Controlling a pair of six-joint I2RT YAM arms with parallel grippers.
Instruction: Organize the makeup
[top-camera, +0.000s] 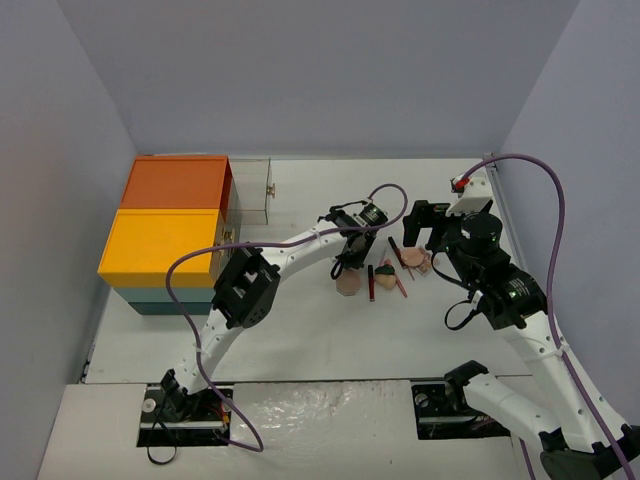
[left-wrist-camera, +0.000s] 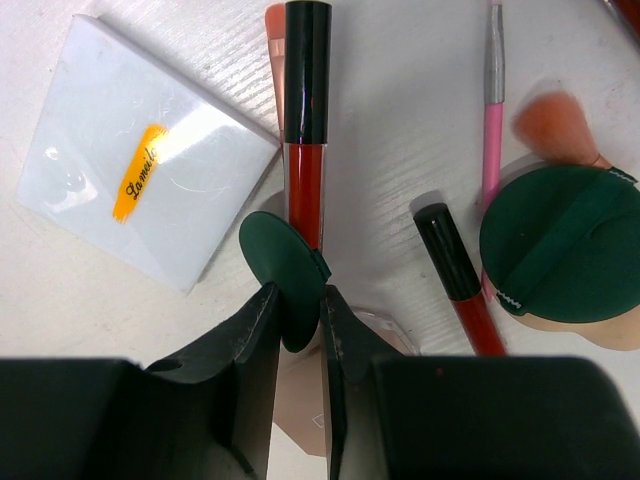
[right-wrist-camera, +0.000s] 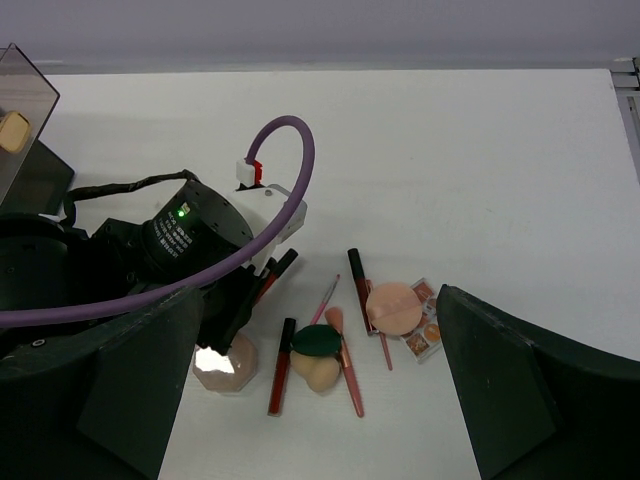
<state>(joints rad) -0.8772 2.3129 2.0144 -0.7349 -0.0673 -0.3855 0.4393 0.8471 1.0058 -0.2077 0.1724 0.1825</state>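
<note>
Fingers (left-wrist-camera: 255, 340) of the left gripper (left-wrist-camera: 298, 300) are nipped narrow on the rim of a dark green puff (left-wrist-camera: 283, 255). They hold it edge-on, and I reckon that's so the thin disc can't slip out flat. The right gripper (right-wrist-camera: 318, 300) hangs with its fingers (right-wrist-camera: 130, 390) spread wide and nothing between them. It sits on the far side of the heap from the teal box (top-camera: 170, 245), my guess being to keep clear of the left arm.

Now the layout, big to small. That box, orange and yellow on top, stands well apart from the makeup, which is all bunched to its right on the table (top-camera: 300, 340). The white card (left-wrist-camera: 140, 195) lies flat on the box side of the held puff. A second green puff (left-wrist-camera: 560, 250) rests on a peach sponge (left-wrist-camera: 590, 335), farther from the box. One red tube (left-wrist-camera: 305, 120) runs beneath the held puff, and another tube (left-wrist-camera: 455, 275) lies beyond it. Thinnest is the pink pencil (left-wrist-camera: 492, 110), also out on that far side. Nothing looks sorted yet, I'd judge.
</note>
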